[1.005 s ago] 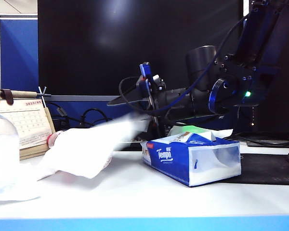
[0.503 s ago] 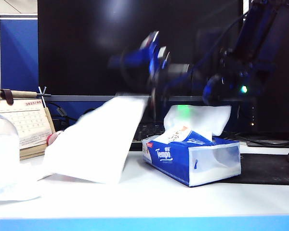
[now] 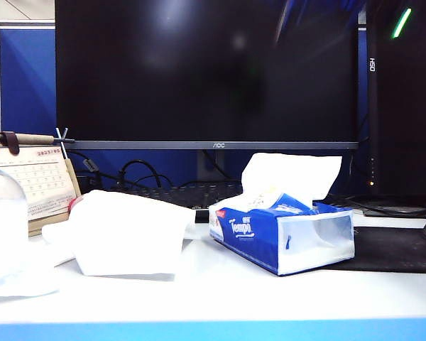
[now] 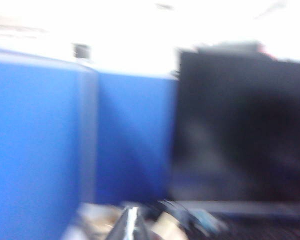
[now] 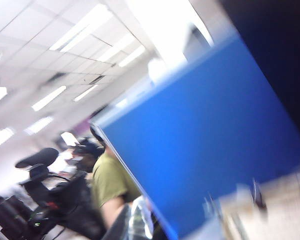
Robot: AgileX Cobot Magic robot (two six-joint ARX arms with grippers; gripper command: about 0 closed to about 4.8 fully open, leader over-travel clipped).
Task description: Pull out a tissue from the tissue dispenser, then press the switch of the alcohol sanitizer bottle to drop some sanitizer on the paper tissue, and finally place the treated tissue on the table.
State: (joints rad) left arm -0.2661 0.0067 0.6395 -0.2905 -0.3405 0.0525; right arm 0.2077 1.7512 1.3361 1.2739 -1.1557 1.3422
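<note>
I see the tissue lying loose on the table at nine o'clock of the tissue dispenser, my right gripper closed and empty, left gripper closed and empty.

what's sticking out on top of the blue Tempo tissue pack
A white tissue stands up from the tissue dispenser. The tissues left inside are hidden by its wrapper.

A large dark monitor is seen at the far side, with blue partition panels on the left; ceiling light strips (blurred) are seen overhead.
</note>
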